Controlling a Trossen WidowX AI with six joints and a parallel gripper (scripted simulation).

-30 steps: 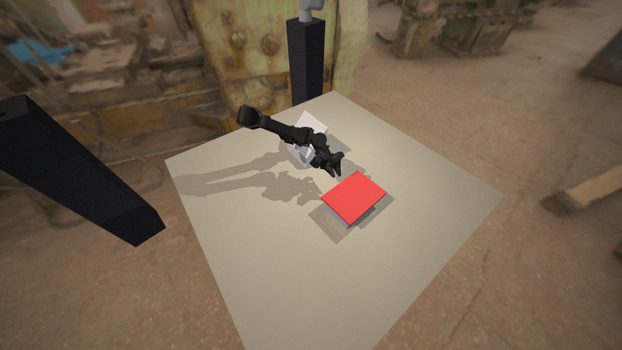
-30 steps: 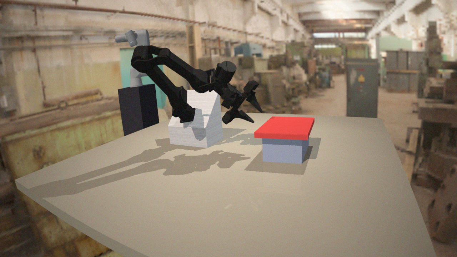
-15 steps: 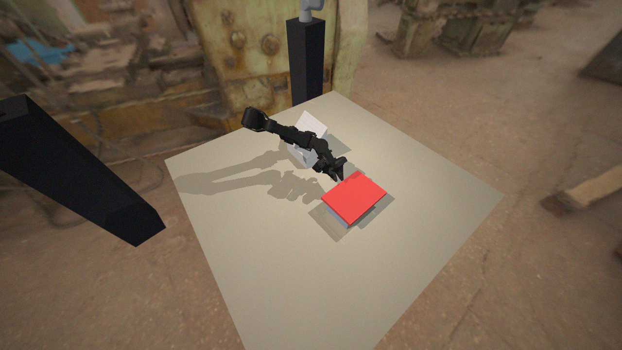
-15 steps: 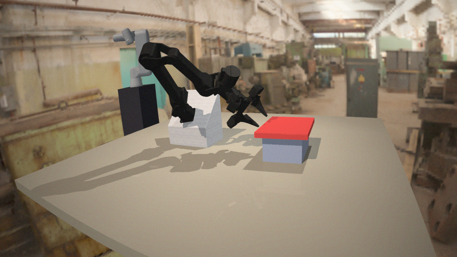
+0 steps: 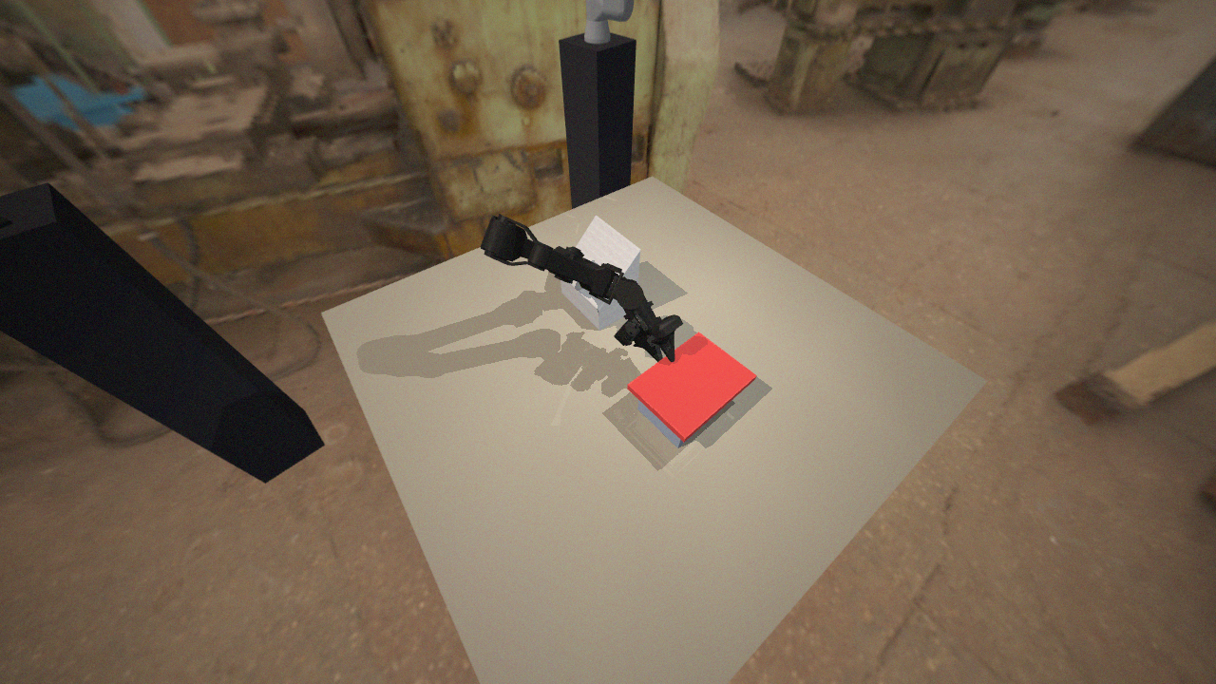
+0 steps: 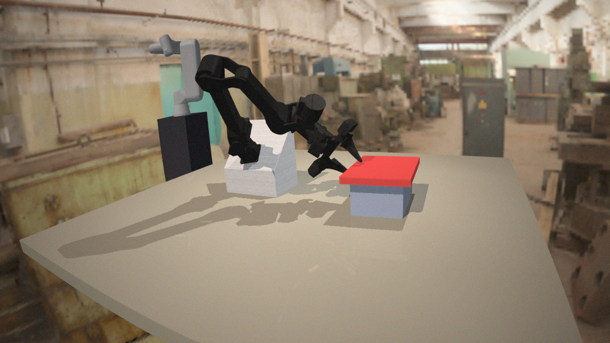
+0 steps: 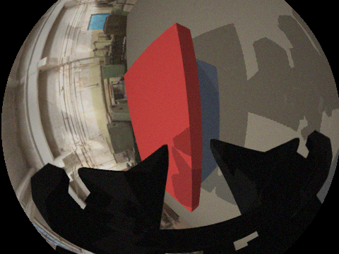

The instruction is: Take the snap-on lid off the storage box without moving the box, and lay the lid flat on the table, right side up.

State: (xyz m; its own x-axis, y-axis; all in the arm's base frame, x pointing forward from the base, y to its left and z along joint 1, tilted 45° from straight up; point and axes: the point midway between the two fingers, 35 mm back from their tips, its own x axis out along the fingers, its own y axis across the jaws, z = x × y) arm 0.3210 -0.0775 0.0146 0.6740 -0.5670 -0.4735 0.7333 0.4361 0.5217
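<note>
A red flat lid (image 5: 693, 382) (image 6: 379, 169) (image 7: 160, 94) sits on a small blue-grey storage box (image 5: 672, 433) (image 6: 377, 201) (image 7: 209, 113) near the middle of the table (image 5: 552, 527) (image 6: 298, 277). My black gripper (image 5: 667, 352) (image 6: 351, 165) (image 7: 189, 146) is turned on its side at the middle of the lid's edge nearest the arm. One finger is above the lid's edge and one below it. In the wrist view the lid's rim lies between the fingertips with a gap on each side. The gripper is open.
The arm stands on a white block (image 5: 608, 242) (image 6: 264, 175) at the table's back. A black pillar (image 5: 598, 110) (image 6: 183, 143) stands behind it. A second black pillar stands left of the table in the top view.
</note>
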